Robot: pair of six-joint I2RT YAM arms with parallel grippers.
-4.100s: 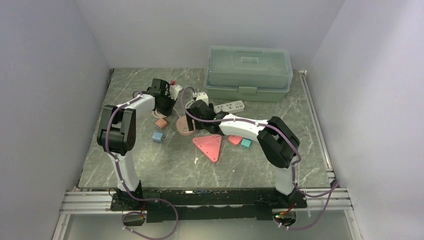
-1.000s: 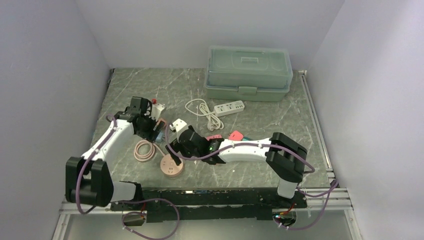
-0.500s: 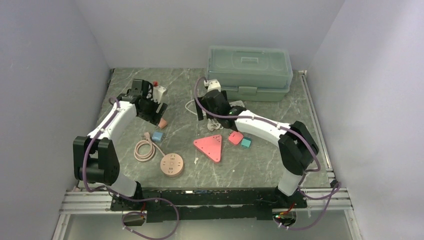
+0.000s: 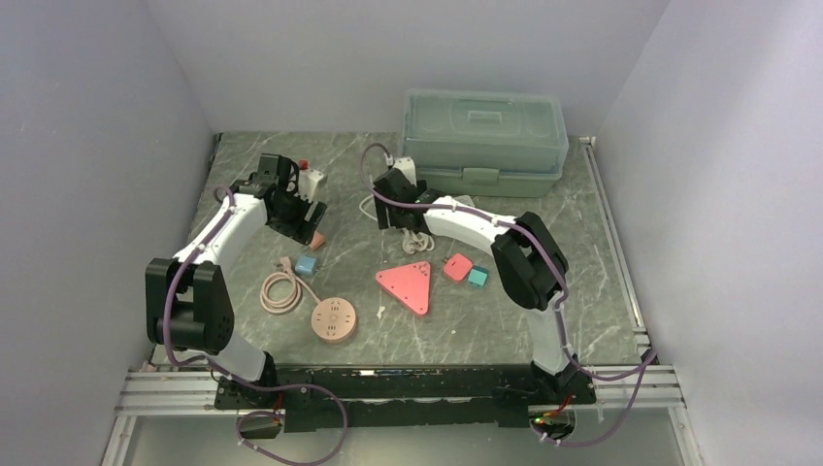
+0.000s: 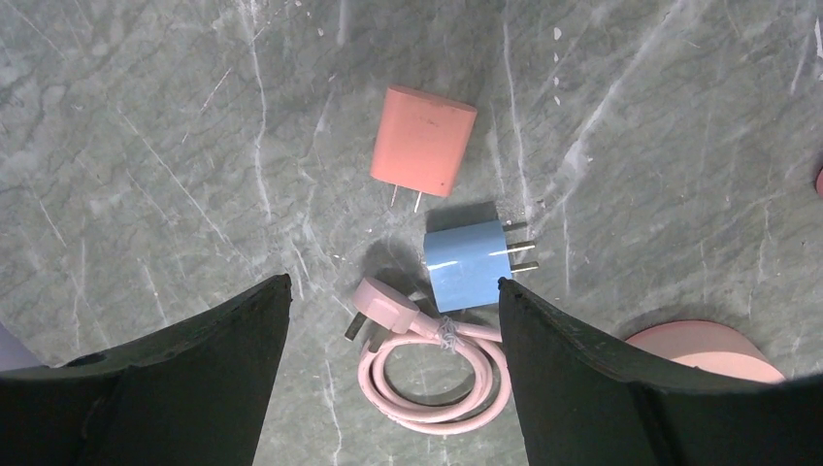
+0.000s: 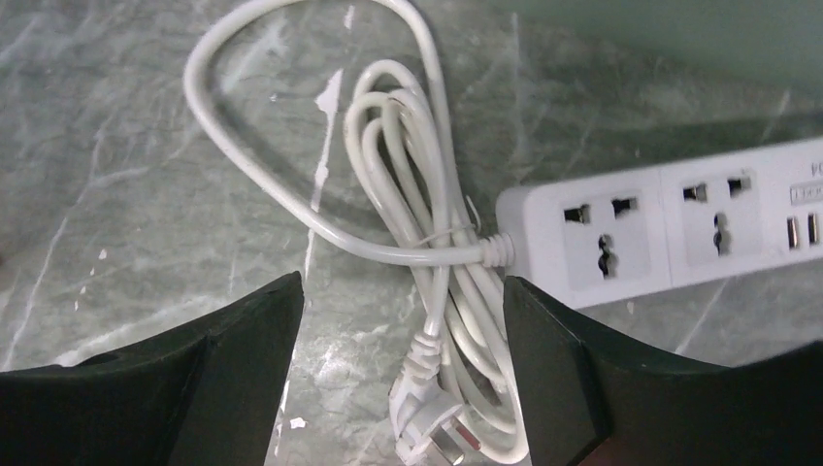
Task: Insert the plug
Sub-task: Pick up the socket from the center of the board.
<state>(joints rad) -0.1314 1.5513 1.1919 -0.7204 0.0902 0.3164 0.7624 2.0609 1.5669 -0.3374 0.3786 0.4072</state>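
Note:
A pink plug [image 5: 386, 306] lies on the table on its coiled pink cord [image 5: 432, 377], which leads to a round pink socket [image 4: 334, 319]. My left gripper [image 5: 393, 289] hovers open over that plug, holding nothing. A white power strip [image 6: 670, 233] lies by its bundled white cord [image 6: 417, 194], whose white plug [image 6: 439, 437] rests on the table. My right gripper [image 6: 403, 286] stands open just above the bundle, one finger on each side of it. In the top view the left gripper [image 4: 299, 221] is at the back left and the right gripper [image 4: 390, 216] at the back middle.
A salmon adapter [image 5: 424, 141] and a blue adapter [image 5: 468, 270] lie beside the pink plug. A green lidded box [image 4: 482, 141] stands at the back right. A pink triangle [image 4: 408, 283], a red piece [image 4: 456, 266] and a teal cube [image 4: 477, 278] lie mid-table.
My right arm has swung from the round pink socket at the front to the white cord at the back, and its jaws have narrowed a little. The left gripper moved slightly back.

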